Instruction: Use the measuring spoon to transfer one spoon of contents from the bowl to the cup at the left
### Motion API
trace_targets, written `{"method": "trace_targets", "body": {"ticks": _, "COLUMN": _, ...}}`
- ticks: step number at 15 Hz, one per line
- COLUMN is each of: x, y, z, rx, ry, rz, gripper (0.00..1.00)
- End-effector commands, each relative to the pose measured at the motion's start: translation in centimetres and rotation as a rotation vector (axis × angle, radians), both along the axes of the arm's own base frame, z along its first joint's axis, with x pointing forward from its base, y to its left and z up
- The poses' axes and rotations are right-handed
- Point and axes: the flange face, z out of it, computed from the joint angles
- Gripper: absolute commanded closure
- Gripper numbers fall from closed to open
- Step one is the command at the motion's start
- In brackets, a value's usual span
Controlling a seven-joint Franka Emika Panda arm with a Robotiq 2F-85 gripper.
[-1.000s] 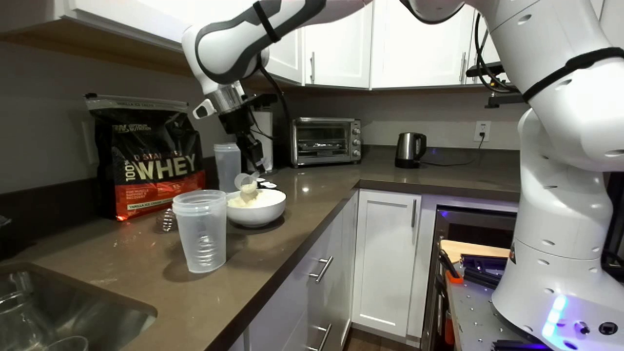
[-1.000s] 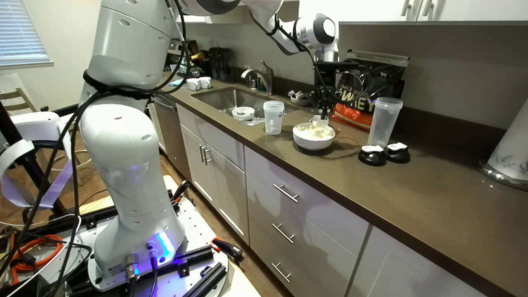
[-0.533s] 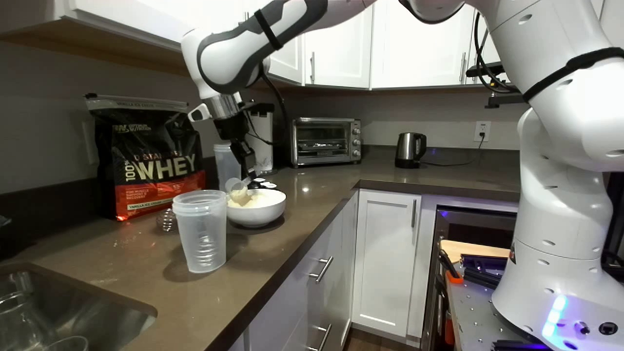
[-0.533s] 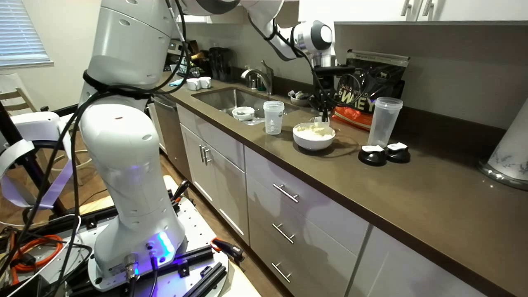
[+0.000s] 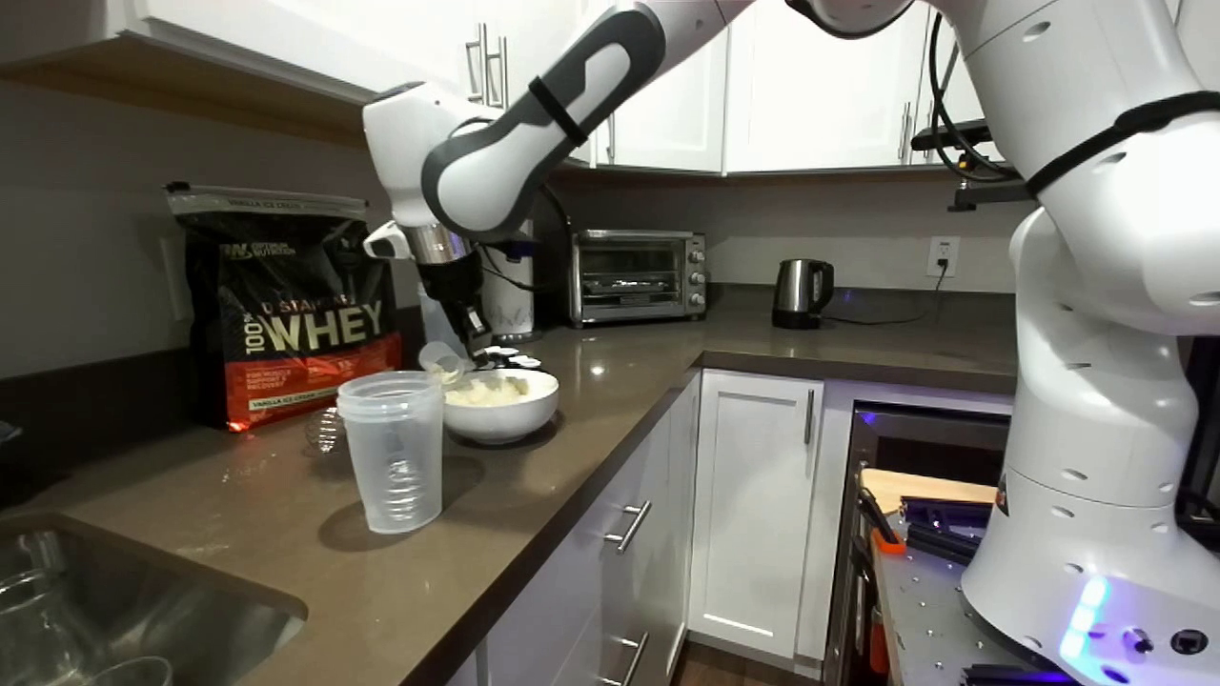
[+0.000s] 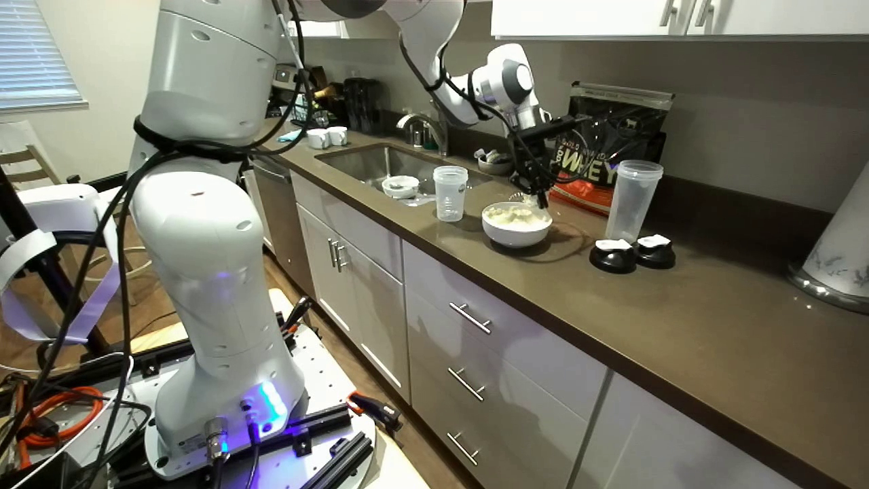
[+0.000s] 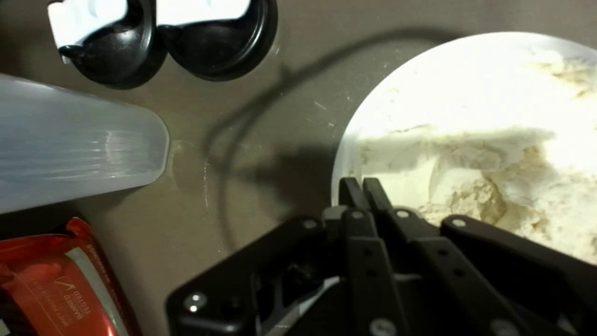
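- The gripper (image 5: 478, 354) pinches the measuring spoon (image 5: 442, 359); in an exterior view, this spoon has shifted to the left edge of the bowl (image 5: 505, 421).
- In an exterior view, the gripper, straight down earlier, now leans; the cup (image 6: 450, 195) is unmoved.
- In the wrist view, the 2 fingertips (image 7: 353, 191) stand nearly together beside the contents (image 7: 555, 224).

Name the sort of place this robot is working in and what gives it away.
A kitchen, possibly in a home: the counter has a sink set into it, with a toaster oven and a kettle standing farther along.
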Motion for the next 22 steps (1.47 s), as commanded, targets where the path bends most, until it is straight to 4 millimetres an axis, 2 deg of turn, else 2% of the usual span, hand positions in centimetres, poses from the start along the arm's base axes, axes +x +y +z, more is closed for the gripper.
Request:
{"method": "trace_targets", "body": {"ticks": 1, "x": -1.6, "y": -0.3, "z": -0.2, "rx": -0.030, "ry": -0.035, "rz": 0.005, "gripper": 0.99}}
{"method": "trace_targets", "body": {"ticks": 12, "x": -2.4, "y": -1.2, "z": 2.7, "rx": -0.044, "ry": -0.058, "rz": -0.011, "gripper": 0.99}}
{"method": "trace_targets", "body": {"ticks": 22, "x": -4.0, "y": -1.8, "z": 2.9, "rx": -0.158, "ry": 0.010, "rz": -0.025, "gripper": 0.99}}
